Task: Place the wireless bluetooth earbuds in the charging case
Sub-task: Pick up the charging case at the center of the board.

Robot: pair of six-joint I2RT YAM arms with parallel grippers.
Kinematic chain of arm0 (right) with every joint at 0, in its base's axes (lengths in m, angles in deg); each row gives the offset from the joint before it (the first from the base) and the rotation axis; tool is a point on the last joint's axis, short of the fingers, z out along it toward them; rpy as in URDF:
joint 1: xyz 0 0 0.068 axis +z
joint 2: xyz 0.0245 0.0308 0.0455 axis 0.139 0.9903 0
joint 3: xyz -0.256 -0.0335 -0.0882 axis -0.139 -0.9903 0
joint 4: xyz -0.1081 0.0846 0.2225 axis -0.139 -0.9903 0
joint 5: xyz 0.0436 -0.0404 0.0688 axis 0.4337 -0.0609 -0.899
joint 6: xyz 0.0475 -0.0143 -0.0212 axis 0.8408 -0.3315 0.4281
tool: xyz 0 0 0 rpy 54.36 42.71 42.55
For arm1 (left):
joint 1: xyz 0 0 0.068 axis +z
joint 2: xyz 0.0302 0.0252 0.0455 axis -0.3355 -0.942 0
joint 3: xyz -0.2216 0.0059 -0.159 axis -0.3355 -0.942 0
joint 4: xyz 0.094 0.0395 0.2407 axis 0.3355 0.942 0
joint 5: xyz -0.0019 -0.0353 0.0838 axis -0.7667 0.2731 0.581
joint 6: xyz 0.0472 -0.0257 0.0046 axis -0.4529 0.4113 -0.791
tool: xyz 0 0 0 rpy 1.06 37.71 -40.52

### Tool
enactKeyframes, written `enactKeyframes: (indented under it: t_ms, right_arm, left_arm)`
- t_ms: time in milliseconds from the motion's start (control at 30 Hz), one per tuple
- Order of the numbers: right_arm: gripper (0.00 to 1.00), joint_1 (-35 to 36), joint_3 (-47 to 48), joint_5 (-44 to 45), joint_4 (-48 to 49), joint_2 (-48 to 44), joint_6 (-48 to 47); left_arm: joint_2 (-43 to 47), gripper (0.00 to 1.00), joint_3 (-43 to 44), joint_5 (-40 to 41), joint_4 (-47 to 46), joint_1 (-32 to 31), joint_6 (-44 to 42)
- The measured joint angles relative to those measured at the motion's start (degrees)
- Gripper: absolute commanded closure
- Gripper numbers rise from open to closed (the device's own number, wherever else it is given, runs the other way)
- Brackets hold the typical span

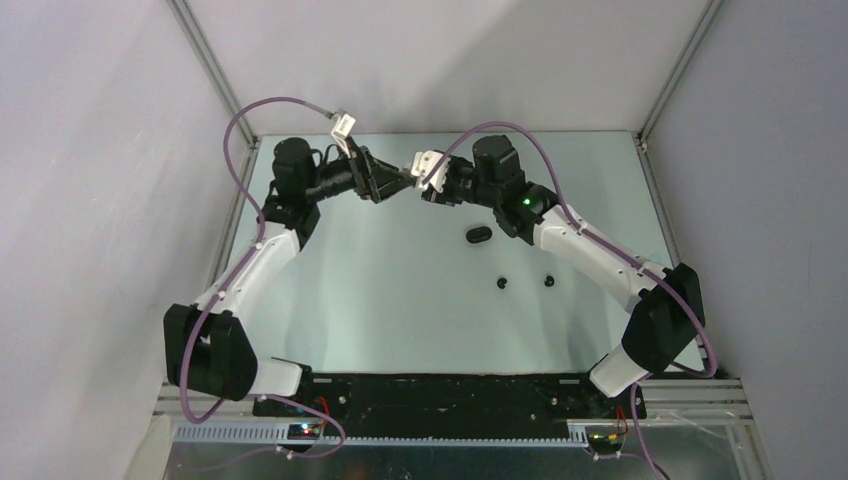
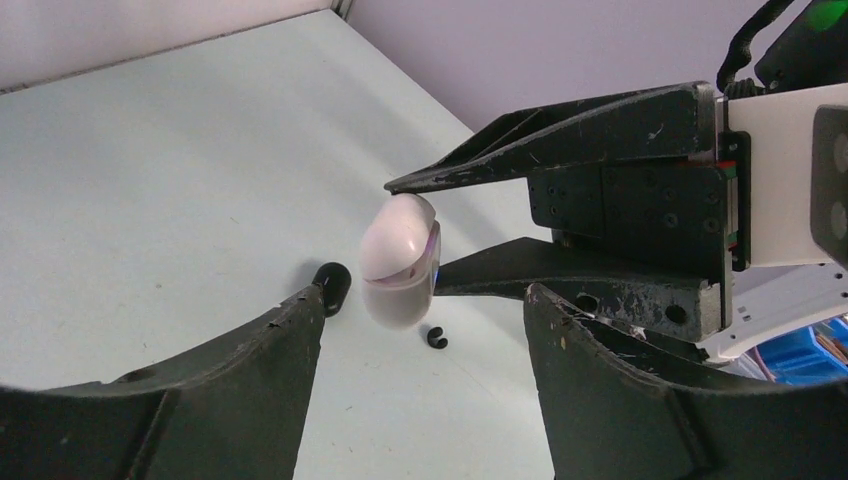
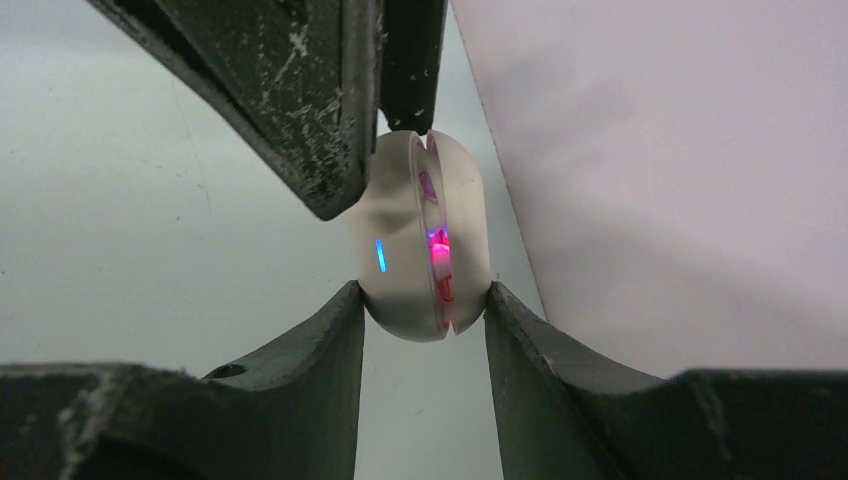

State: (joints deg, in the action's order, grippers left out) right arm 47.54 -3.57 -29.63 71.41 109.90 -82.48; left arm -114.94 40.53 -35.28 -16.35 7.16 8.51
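- Nearest the arm bases, two black earbuds [image 1: 503, 283] lie loose on the table [image 1: 380, 300], a little apart from each other. No white ones show anywhere.
- Just beyond them the black case [image 1: 478, 235] lies flat on the table, close to the right arm and with nothing on it.
- At the far side the right claw [image 3: 422, 292] is clamped on the white case [image 3: 405, 250], one finger against each half, holding it up off the table.
- The lid [image 3: 468, 220] stands a crack ajar, with red light glowing in the seam.
- The left claw [image 2: 425, 300] faces it with fingers spread wide and grips nothing. Its tips are close against the end of the case, but I cannot tell whether they touch.
- The step looks like working that lid, though to open or to shut it I cannot say. The right claw's grip crosses the seam, so it should hold steady. The left fingertip should meet the lid's edge slowly, or the smooth case may twist and pop free.
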Motion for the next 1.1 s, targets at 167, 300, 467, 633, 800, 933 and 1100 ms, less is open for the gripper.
enactKeyframes:
  t_ms: [167, 300, 467, 633, 800, 933, 1100]
  right_arm:
    - [0.68, 0.0, 0.0, 0.3, 1.4, 0.0, 0.5]
    - [0.68, 0.0, 0.0, 0.5, 2.1, 0.0, 0.5]
    - [0.69, 0.0, 0.0, 0.5, 2.4, 0.0, 0.8]
    - [0.69, 0.1, 0.0, 0.5, 2.6, 0.0, 0.9]
    - [0.7, 0.1, 0.0, 0.5, 2.6, 0.0, 0.9]
    - [0.7, 0.1, 0.0, 0.5, 2.6, 0.0, 0.9]
    - [0.71, 0.3, 0.0, 0.5, 2.6, 0.0, 0.9]
  left_arm:
    - [-0.5, 0.33, 0.0, 0.0, 0.0, -0.2, 0.0]
    - [-1.5, 0.38, 0.0, -0.4, -0.1, -0.2, 0.0]
    - [-2.9, 0.39, 0.3, -0.9, -0.1, -0.4, 0.0]
    - [-3.8, 0.49, 1.7, -1.4, -0.2, -0.7, 0.0]
    - [-4.6, 0.61, 3.0, -2.2, -0.4, -1.3, 0.0]
    - [-4.9, 0.59, 3.0, -2.4, -0.5, -1.4, -0.4]
    - [-5.3, 0.64, 3.0, -2.8, -0.5, -1.6, -0.4]
